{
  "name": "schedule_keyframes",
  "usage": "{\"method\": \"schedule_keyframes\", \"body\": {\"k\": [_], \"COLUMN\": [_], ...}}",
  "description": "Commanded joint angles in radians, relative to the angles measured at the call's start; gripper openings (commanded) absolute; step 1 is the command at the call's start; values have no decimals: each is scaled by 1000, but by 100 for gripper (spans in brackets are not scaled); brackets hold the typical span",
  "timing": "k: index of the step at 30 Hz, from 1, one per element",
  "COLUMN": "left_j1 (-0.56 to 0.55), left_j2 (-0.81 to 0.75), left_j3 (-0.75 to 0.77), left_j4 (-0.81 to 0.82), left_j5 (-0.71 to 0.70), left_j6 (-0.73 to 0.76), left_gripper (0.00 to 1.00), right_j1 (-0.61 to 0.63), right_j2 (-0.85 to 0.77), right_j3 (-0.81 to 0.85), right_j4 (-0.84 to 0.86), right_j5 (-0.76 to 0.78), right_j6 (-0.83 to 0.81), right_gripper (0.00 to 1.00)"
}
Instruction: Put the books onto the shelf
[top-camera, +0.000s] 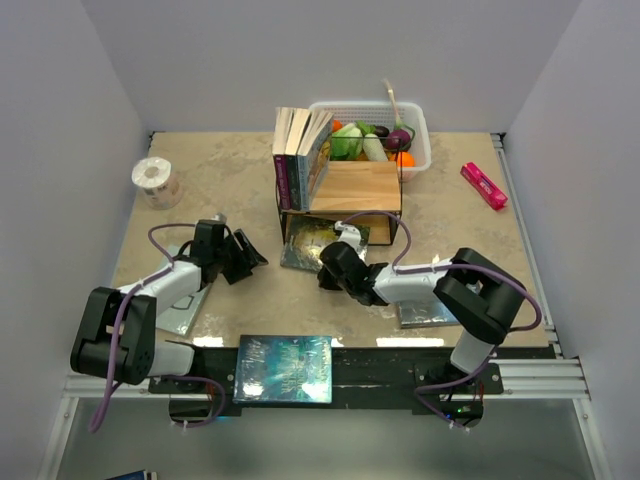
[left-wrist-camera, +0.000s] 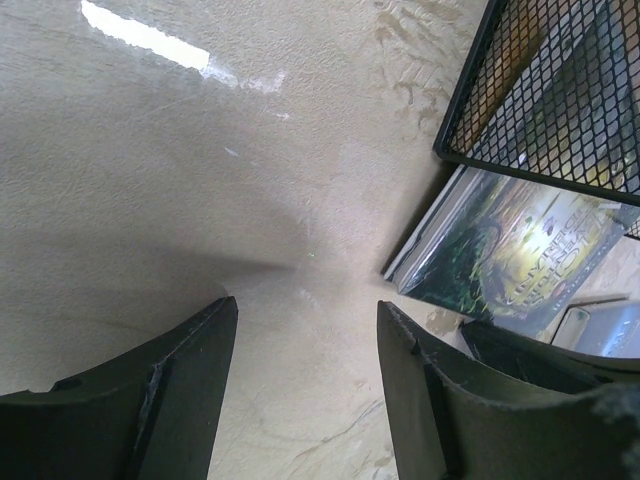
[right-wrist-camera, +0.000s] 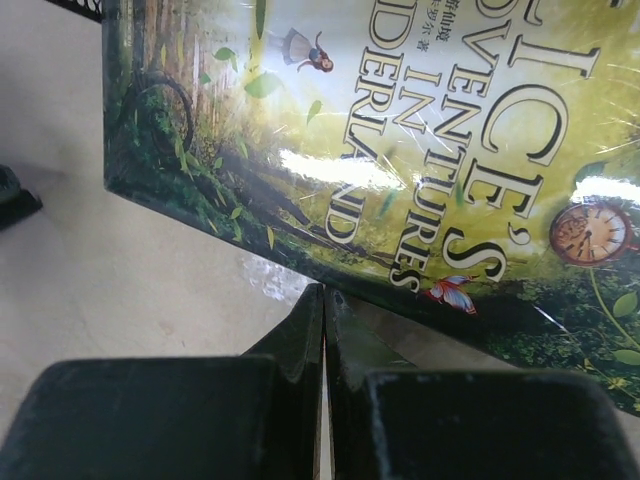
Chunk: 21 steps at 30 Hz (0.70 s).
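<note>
The shelf is a black wire frame with a wooden board, standing at the table's middle back. Its mesh side shows in the left wrist view. Three books stand upright at its left end. A dark green-gold book lies flat in front of the shelf. My right gripper is shut, its tips against this book's near edge. My left gripper is open over bare table to the book's left. A teal-blue book lies at the near edge.
A white basket of vegetables stands behind the shelf on the right. A pink oblong object lies at the far right, a paper roll at the far left. Flat books lie under each arm.
</note>
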Motion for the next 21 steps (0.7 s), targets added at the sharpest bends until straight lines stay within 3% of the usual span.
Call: {"method": "schedule_keyframes", "body": {"k": [1, 21], "left_j1": [8, 11], "left_j2": [-18, -2], "left_j3": [2, -5], "left_j4": [-50, -29], "left_j5": [-4, 7], "left_j6": [42, 45], "left_gripper": [63, 63], "right_j1": [1, -68], "right_j2": [47, 59], "right_j3": [51, 198], "right_j4": [-59, -113], "right_j5": [108, 140], "right_j6": [40, -5], "right_gripper": [0, 0]}}
